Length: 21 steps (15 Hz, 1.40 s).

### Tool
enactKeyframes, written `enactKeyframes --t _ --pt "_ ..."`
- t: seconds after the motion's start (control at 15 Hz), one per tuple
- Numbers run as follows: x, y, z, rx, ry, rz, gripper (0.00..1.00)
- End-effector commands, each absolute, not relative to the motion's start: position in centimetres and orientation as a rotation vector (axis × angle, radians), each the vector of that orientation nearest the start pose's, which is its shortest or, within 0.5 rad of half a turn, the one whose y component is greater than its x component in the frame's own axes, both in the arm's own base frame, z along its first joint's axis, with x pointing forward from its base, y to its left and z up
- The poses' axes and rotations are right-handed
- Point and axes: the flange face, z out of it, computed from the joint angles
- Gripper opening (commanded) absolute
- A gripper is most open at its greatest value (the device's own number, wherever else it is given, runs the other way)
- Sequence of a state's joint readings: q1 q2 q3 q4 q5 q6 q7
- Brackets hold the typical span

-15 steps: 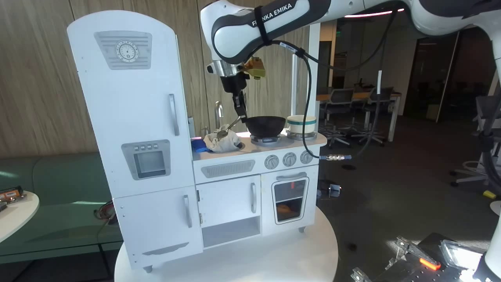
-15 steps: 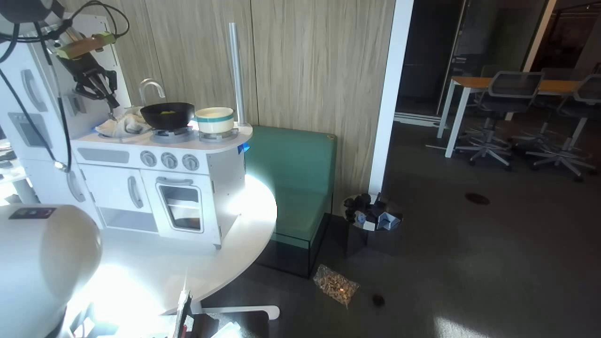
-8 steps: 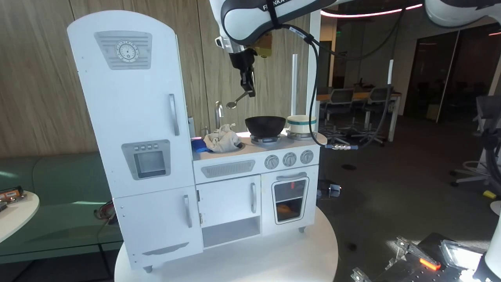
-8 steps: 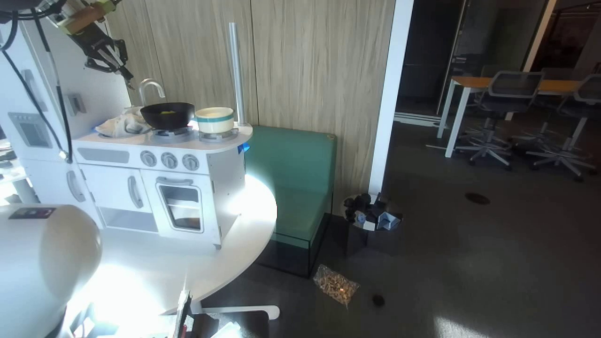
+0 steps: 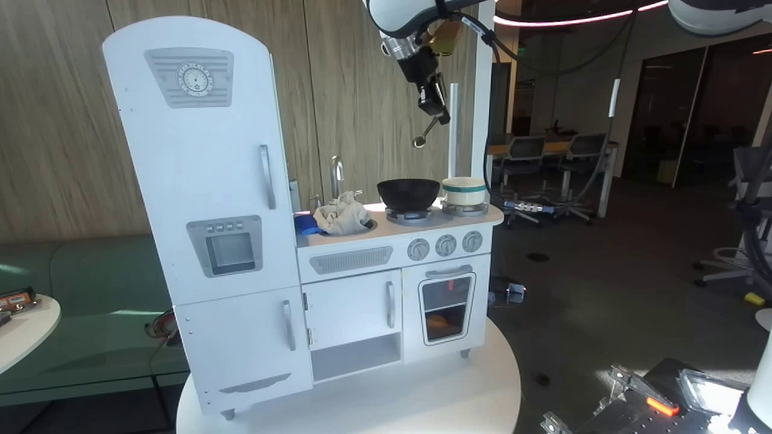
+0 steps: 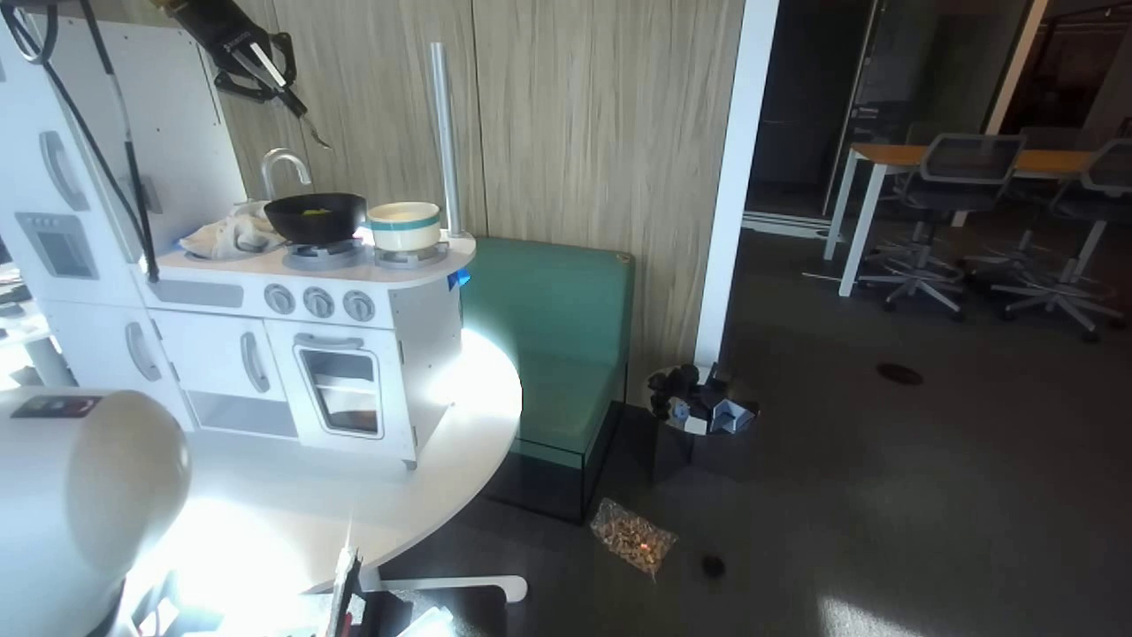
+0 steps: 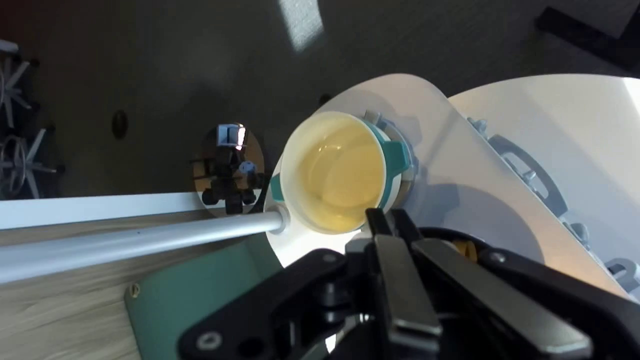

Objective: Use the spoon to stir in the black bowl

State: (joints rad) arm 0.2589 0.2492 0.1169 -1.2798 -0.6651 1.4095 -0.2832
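My gripper (image 5: 444, 117) is shut on the handle of a metal spoon (image 5: 427, 130), whose head hangs down in the air. The gripper (image 6: 297, 107) and spoon (image 6: 315, 134) also show high in an exterior view. The black bowl (image 5: 409, 195) stands upright on a burner, below the spoon and apart from it. In an exterior view the bowl (image 6: 313, 219) holds something yellow-green. In the wrist view the fingertips (image 7: 387, 216) are close together, and the spoon is mostly hidden. There, the fingers cover most of the bowl (image 7: 437, 233); a yellow piece (image 7: 465, 249) shows inside.
A white pot with a teal band (image 5: 464, 191) stands on the burner beside the bowl; it fills the middle of the wrist view (image 7: 335, 172). A cloth (image 5: 342, 215) lies in the sink by the faucet (image 5: 336, 175). A metal pole (image 6: 446, 141) rises behind the pot.
My gripper has lifted the spoon up from the cloth at the sink. It has moved over toward the bowl and pot and tilted. The bowl, pot and cloth have not moved.
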Motion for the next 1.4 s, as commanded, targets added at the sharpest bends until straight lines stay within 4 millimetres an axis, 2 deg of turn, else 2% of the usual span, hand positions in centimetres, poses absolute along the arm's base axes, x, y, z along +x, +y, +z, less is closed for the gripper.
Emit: enactKeyframes --t 0.0,0.2,0.6,0.73,0.93,1.2,1.33 --pt "60.3 12.0 62.1 2.416 0.636 -0.263 0.02" --pt "61.0 11.5 60.2 2.431 0.650 -0.347 0.02" --pt "62.3 13.9 56.7 2.426 0.775 -0.410 0.02" --pt "62.4 14.8 56.3 2.437 0.830 -0.425 0.02" --pt "62.5 15.1 55.6 2.487 0.882 -0.464 0.02" --pt "63.1 16.3 55.9 2.549 0.992 -0.389 0.02" --pt "63.6 16.1 56.0 2.573 0.997 -0.358 0.02"
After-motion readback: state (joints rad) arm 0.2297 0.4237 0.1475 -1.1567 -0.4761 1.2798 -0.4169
